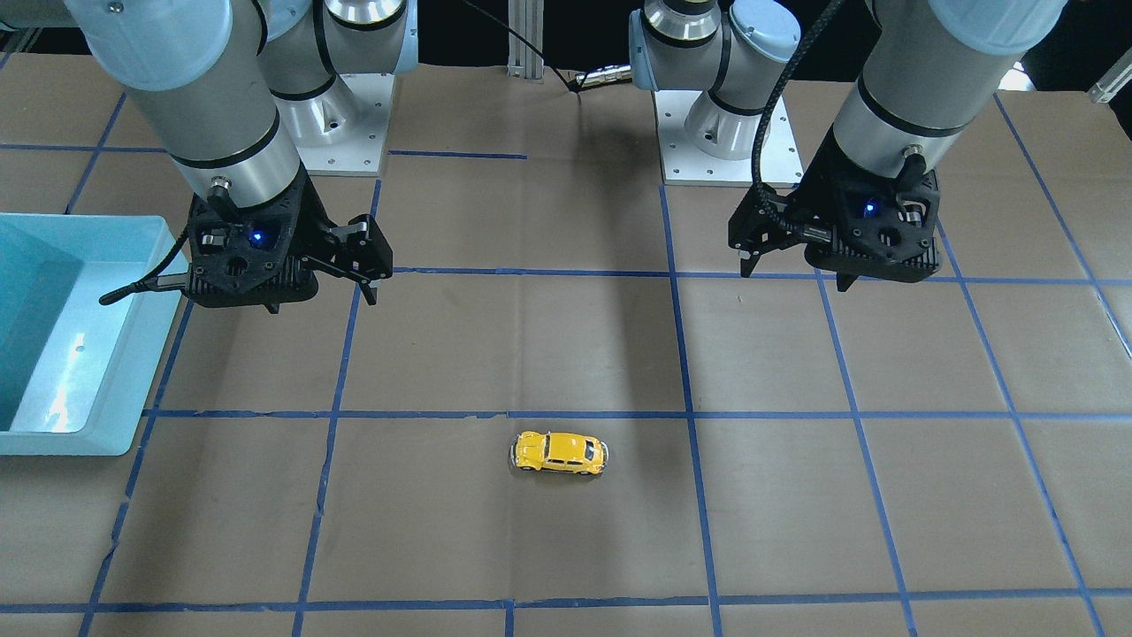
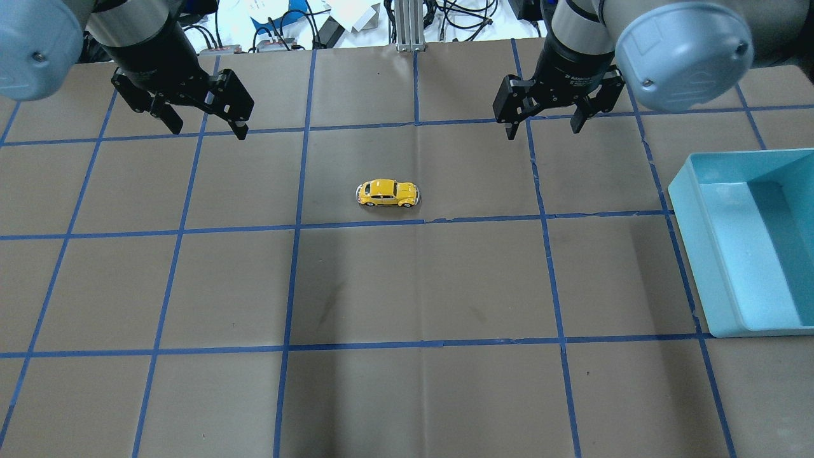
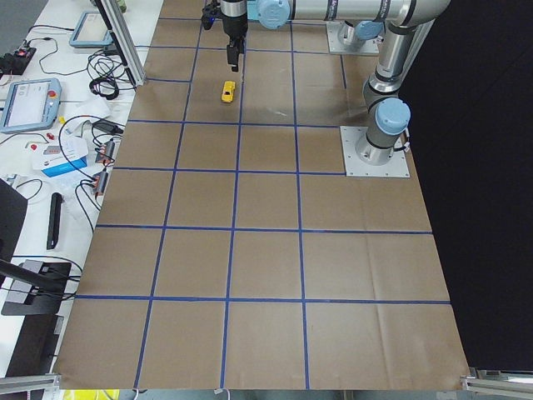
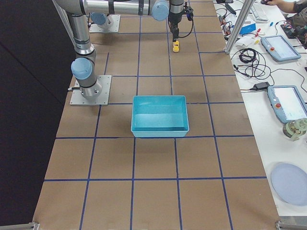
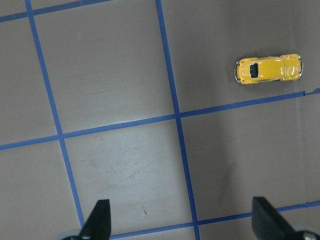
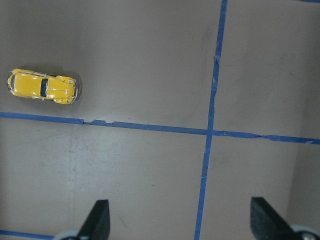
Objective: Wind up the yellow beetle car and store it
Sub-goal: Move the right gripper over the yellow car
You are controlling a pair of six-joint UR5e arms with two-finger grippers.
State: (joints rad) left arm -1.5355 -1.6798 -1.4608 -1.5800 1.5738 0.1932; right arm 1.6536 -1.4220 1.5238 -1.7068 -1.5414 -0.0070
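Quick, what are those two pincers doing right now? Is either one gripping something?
Left pincer: open, holding nothing.
Right pincer: open, holding nothing.
The small yellow toy beetle car lies apart from both.

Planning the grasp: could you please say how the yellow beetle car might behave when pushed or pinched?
The yellow beetle car stands on its wheels, so a lengthwise nudge would probably roll it. Its rounded, glossy body may slip from a pinch. Small, so probably light.
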